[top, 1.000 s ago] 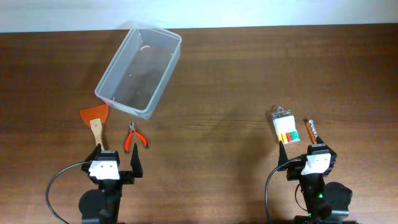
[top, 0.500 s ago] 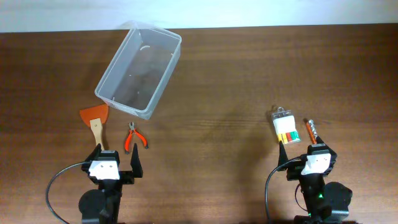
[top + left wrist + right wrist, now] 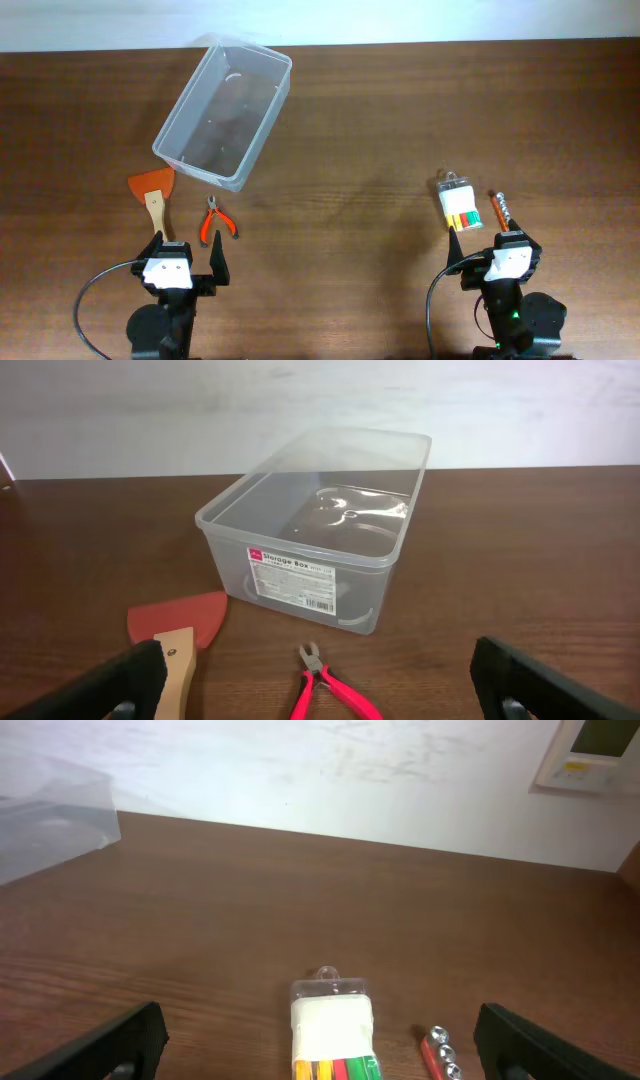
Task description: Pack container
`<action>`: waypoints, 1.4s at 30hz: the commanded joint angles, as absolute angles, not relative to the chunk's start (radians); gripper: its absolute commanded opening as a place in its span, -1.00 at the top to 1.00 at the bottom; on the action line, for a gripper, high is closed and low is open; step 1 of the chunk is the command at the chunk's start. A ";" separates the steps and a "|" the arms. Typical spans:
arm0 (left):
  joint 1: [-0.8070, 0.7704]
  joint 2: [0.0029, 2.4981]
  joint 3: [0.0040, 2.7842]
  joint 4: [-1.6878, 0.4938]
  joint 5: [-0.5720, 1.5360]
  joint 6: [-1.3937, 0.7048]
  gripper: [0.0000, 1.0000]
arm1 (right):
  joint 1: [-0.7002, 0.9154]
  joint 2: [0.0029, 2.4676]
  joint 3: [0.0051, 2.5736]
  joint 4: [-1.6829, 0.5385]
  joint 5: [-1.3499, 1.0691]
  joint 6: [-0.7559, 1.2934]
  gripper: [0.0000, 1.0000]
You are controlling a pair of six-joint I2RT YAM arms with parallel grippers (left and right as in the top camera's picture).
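The container [image 3: 223, 112], a large clear bin, stands empty at the back left and shows in the left wrist view [image 3: 320, 525]. An orange spatula with a wooden handle [image 3: 152, 193] and red-handled pliers [image 3: 216, 221] lie in front of it. My left gripper [image 3: 187, 258] is open and empty just in front of them; pliers [image 3: 330, 690] lie between its fingers in the wrist view. A clear packet of coloured items [image 3: 459, 206] and a red bit holder [image 3: 499, 210] lie at the right. My right gripper [image 3: 488, 245] is open, empty, just in front of the packet [image 3: 332, 1032].
The table's far edge meets a white wall behind the container. A bare stretch of brown wood [image 3: 350, 180] lies between the left and right groups of things. A cable [image 3: 95, 290] loops beside the left arm base.
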State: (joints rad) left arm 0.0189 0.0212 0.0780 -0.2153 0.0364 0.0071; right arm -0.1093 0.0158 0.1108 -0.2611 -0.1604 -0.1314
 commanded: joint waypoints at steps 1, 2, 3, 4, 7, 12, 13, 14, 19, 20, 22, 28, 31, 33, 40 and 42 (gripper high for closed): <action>0.014 0.011 0.065 -0.210 0.030 0.027 -0.99 | -0.103 0.003 0.107 -0.258 -0.173 -0.131 -0.97; 0.014 0.011 0.065 -0.210 0.030 0.027 -0.99 | -0.103 0.003 0.107 -0.258 -0.173 -0.131 -0.97; 0.014 0.011 0.065 -0.210 0.030 0.027 -0.98 | -0.103 0.003 0.107 -0.258 -0.173 -0.131 -0.97; 0.014 0.011 0.065 -0.210 0.030 0.027 -0.99 | -0.103 0.003 0.107 -0.258 -0.173 -0.131 -0.97; 0.014 0.011 0.065 -0.210 0.030 0.027 -0.99 | -0.103 0.003 0.107 -0.258 -0.173 -0.131 -0.97; 0.014 0.011 0.065 -0.210 0.014 0.027 -0.99 | -0.103 0.003 0.107 -0.258 -0.173 -0.131 -0.97; 0.014 0.011 0.065 -0.208 0.007 0.027 -0.99 | -0.103 0.003 0.107 -0.258 -0.173 -0.131 -0.97; 0.014 0.011 0.065 -0.208 0.007 0.027 -0.99 | -0.103 0.003 0.107 -0.258 -0.173 -0.131 -0.97; 0.014 0.011 0.065 -0.212 0.002 0.027 -0.98 | -0.103 0.003 0.107 -0.258 -0.173 -0.131 -0.97; 0.014 0.011 0.065 -0.212 0.004 0.027 -0.99 | -0.103 0.003 0.107 -0.254 -0.173 -0.131 -0.97; 0.014 0.011 0.065 -0.209 0.024 0.026 -0.99 | -0.103 0.003 0.107 -0.256 -0.173 -0.131 -0.97; 0.014 0.011 0.065 -0.175 0.143 0.026 -0.98 | -0.104 0.003 0.107 -0.269 -0.174 -0.130 -0.97; 0.014 0.011 0.065 -0.130 0.179 0.026 -0.99 | -0.104 0.003 0.106 -0.193 -0.187 -0.059 -0.97; 0.014 0.012 0.068 -0.099 0.184 0.001 -0.99 | -0.104 0.004 0.107 -0.101 -0.201 0.078 -0.97; 0.014 0.092 0.211 -0.083 0.156 -0.108 -0.99 | -0.105 0.110 0.141 0.158 -0.062 0.224 -0.97; 0.014 0.160 0.276 -0.083 0.150 -0.108 -0.98 | -0.105 0.184 0.169 0.218 -0.043 0.261 -0.97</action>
State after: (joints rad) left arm 0.0185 0.0803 0.1604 -0.0914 0.1497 -0.0727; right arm -0.1093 0.0914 0.1143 0.1665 -0.1032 0.1581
